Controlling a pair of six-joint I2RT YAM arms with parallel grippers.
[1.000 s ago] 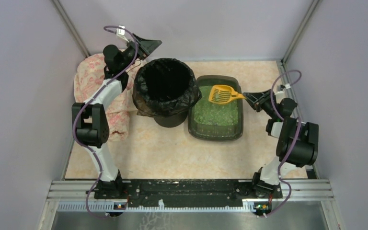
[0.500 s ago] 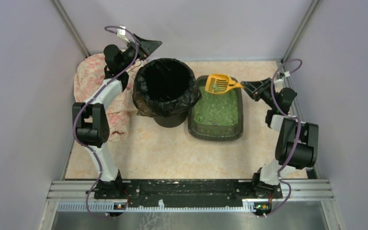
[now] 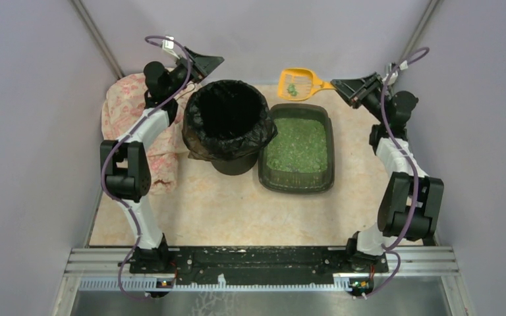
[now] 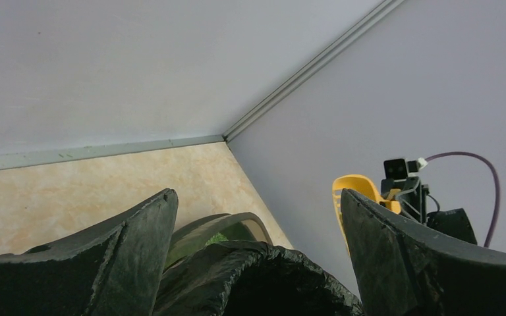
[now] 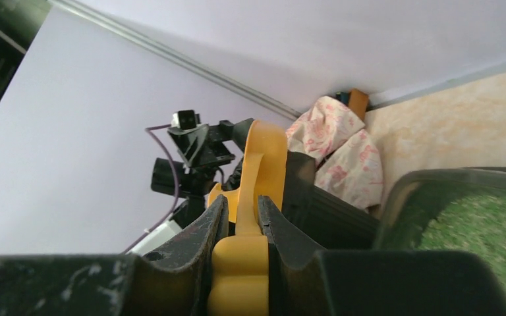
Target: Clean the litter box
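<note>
Scoop [image 3: 298, 82] handle sits clamped between the right gripper's [image 3: 337, 85] closed jaws, the yellow bowl raised beyond the far end of the litter box [image 3: 296, 187] with a few green granules in it. That box lies on the table [image 3: 237, 210] just right of the bin [image 3: 261, 137]. Left gripper [image 3: 212, 63] hangs at the bin's far rim, jaws spread wide, holding nothing.
</note>
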